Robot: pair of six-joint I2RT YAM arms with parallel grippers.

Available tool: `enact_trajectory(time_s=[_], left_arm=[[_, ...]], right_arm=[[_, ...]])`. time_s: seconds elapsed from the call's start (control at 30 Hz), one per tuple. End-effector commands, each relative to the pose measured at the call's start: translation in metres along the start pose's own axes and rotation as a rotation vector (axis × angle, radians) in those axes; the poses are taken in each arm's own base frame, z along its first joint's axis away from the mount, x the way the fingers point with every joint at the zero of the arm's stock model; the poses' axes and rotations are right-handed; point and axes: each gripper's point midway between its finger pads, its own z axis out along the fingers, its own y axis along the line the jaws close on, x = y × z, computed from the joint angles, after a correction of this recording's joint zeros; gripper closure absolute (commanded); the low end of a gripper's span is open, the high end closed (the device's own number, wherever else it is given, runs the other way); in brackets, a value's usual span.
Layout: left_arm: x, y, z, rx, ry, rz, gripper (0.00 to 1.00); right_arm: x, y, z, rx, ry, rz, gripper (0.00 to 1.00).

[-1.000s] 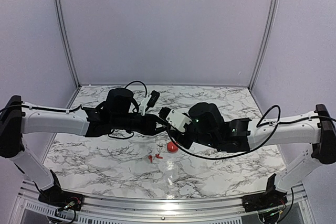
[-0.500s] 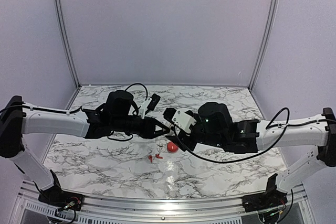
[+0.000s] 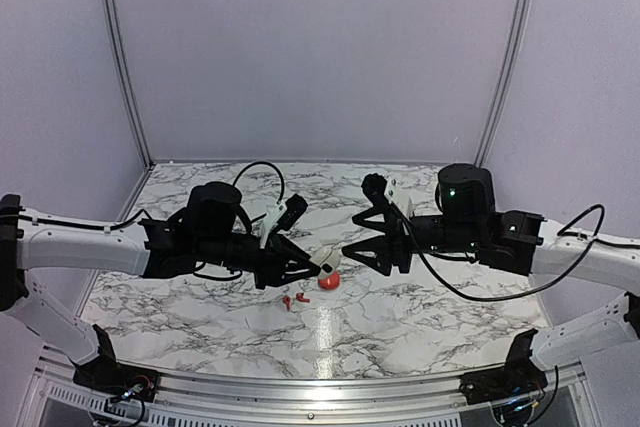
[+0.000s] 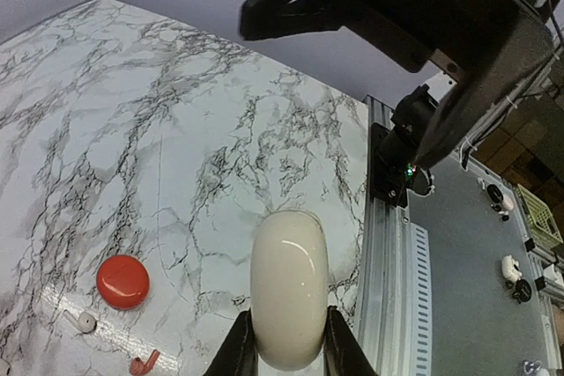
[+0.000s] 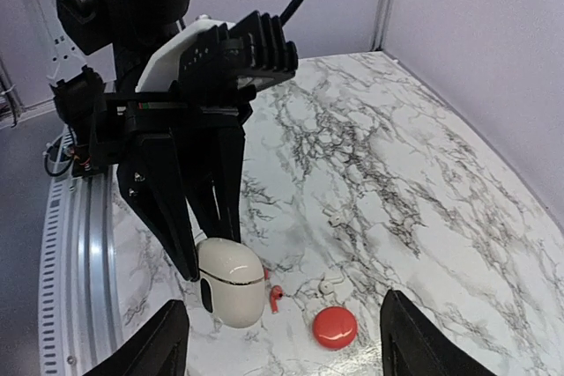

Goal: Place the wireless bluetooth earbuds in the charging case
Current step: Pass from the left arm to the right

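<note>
My left gripper [image 4: 288,354] is shut on the charging case [image 4: 288,288], a closed white pebble held high above the marble. The top view shows that case [image 3: 326,263] just above a red ball-like object [image 3: 329,281]. Two tiny red earbuds [image 3: 287,301] [image 3: 302,297] lie on the table left of the ball. In the right wrist view one red earbud [image 5: 276,298] lies beside the case [image 5: 231,281]. My right gripper [image 3: 358,232] hangs open and empty to the right of the case, above the table; its fingers [image 5: 163,341] frame the case and ball.
The red ball-like object [image 5: 335,327] rests right of the case. Two small white pieces [image 5: 328,284] [image 5: 336,216] lie on the marble beyond it. The table's metal front rail [image 4: 388,244] runs well away from the case. Both forearms reach over the table's middle.
My right arm has drawn back to the right, away from the case, and its jaws have opened wide. The left gripper has carried the case slightly nearer, over the red ball.
</note>
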Motion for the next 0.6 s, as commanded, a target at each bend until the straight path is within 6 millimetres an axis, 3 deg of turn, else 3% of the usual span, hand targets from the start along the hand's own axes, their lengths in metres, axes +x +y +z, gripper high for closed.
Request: enact_trajectory(time_s=[0.0,0.2,0.57], left_arm=[[-0.011,-0.018,-0.007,0.026,-0.044,0.145,0.93],[-0.015,-0.038,-0.009,0.033,-0.064,0.235,0.97],[-0.015,-0.047,-0.006,0.043,-0.064,0.294,0.97]], right_arm=[[0.01,0.03,-0.002,-0.202,0.032,0.1,0.34],[0.024,0.041,0.003,-0.276,0.083,0.114,0.42],[0.021,0.052,0.007,-0.358,0.098,0.091,0.58]])
